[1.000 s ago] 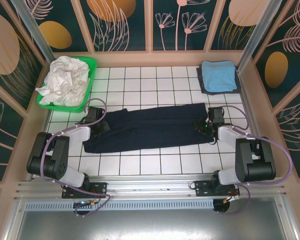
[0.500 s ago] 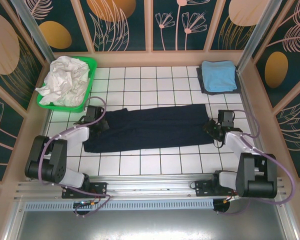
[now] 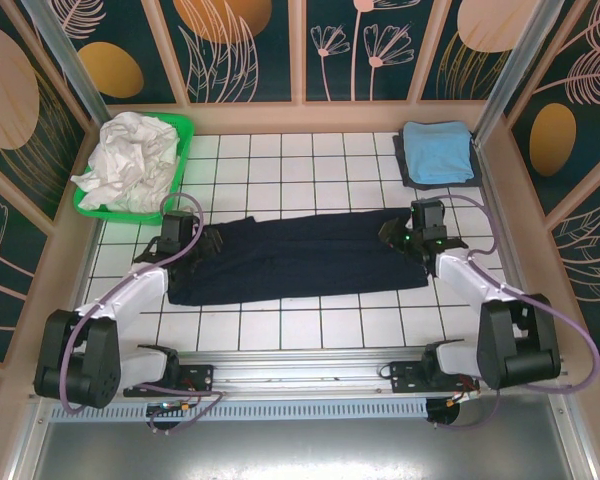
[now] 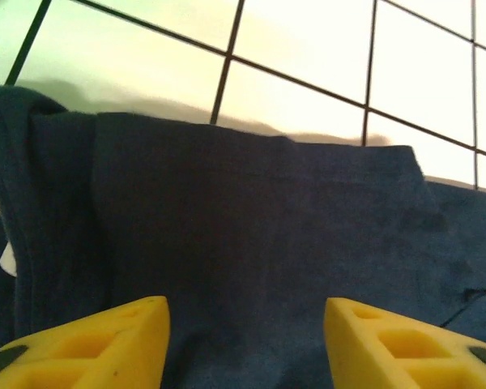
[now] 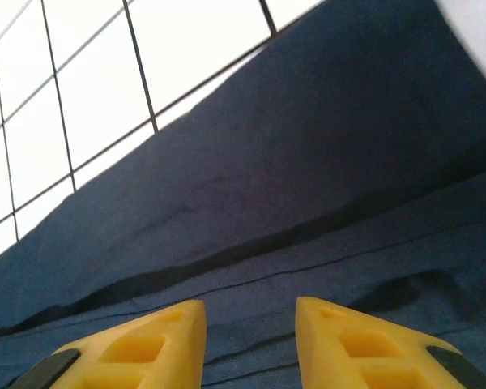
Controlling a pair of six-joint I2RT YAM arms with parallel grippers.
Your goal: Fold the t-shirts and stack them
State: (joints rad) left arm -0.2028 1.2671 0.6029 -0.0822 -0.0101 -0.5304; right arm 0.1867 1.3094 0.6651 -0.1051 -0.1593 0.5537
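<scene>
Your white tiled desk (image 3: 310, 330) carries the navy t-shirt (image 3: 300, 255) across its middle as a long, narrow band. Its long axis runs from 9 o'clock to 3 o'clock in the overhead view. At the 10 o'clock corner a green basket (image 3: 180, 130) holds crumpled white t-shirts (image 3: 130, 160). At 2 o'clock a folded light blue t-shirt (image 3: 437, 148) lies on a darker folded piece (image 3: 408, 172).

Your left hand (image 4: 245, 312) hangs over the band's 9 o'clock end, fingers spread wide and holding nothing. Your right hand (image 5: 249, 312) hangs over the 3 o'clock end. Its fingers stand closer together but parted, with no cloth between them.

Each hand has its own end right beneath it, so neither need reach across. The next fold probably shortens the band along that axis. The right arm is nearer the stack at 2 o'clock.
</scene>
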